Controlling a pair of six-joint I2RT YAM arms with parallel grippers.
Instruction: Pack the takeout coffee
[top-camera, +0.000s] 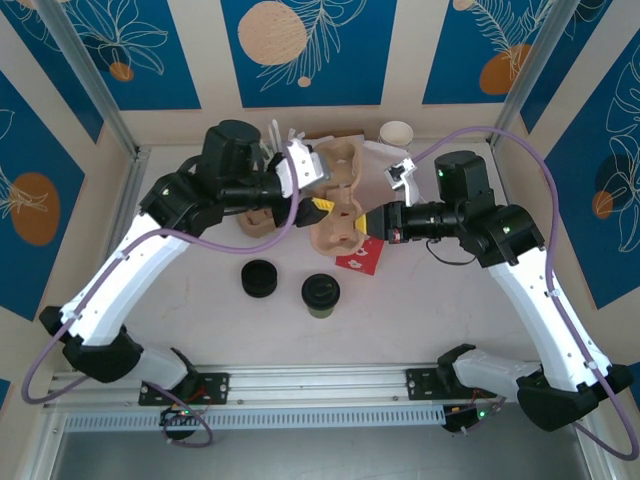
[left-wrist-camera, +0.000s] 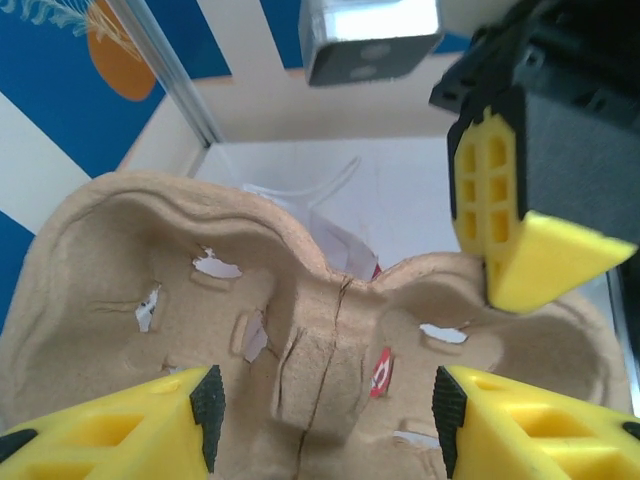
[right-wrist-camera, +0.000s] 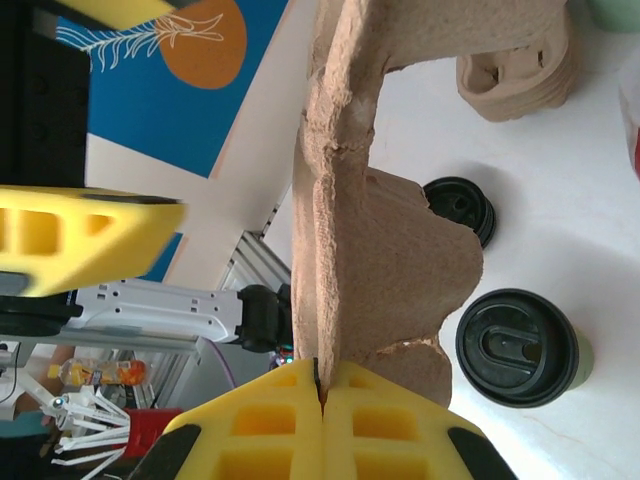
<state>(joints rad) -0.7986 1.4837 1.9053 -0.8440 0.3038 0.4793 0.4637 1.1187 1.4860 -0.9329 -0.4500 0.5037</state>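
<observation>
On the left of the worktop (top-camera: 420, 300), a stack of loose black lids (top-camera: 260, 278) is sitting well back from the arm bases, with a pile of spare pulp carriers (top-camera: 262, 220) behind it. The left fingers (left-wrist-camera: 110, 425) are hanging spread over a cup carrier (top-camera: 340, 215), one on each side of its middle ridge. The pads are not visibly pressing on it, so they look released.

The carrier is being held up off the worktop. Its long axis is running from the back wall towards the bases, and every well that can be seen is standing empty.

The takeout coffee (top-camera: 321, 293) is standing upright on the worktop with its black lid on. It is below the carrier and on its near side, roughly midway between the two arms. From both sets of fingers it lies towards the bases and downwards. A red bag (top-camera: 362, 258) is lying just right of it, partly under the carrier.

Further right, the right fingers (right-wrist-camera: 390, 420) are clenched on the carrier's right edge. They are probably the closer pair to the cup, but they are occupied, so the free left arm looks better placed to fetch it. A lidless cup (top-camera: 397, 131) is waiting at the back.
</observation>
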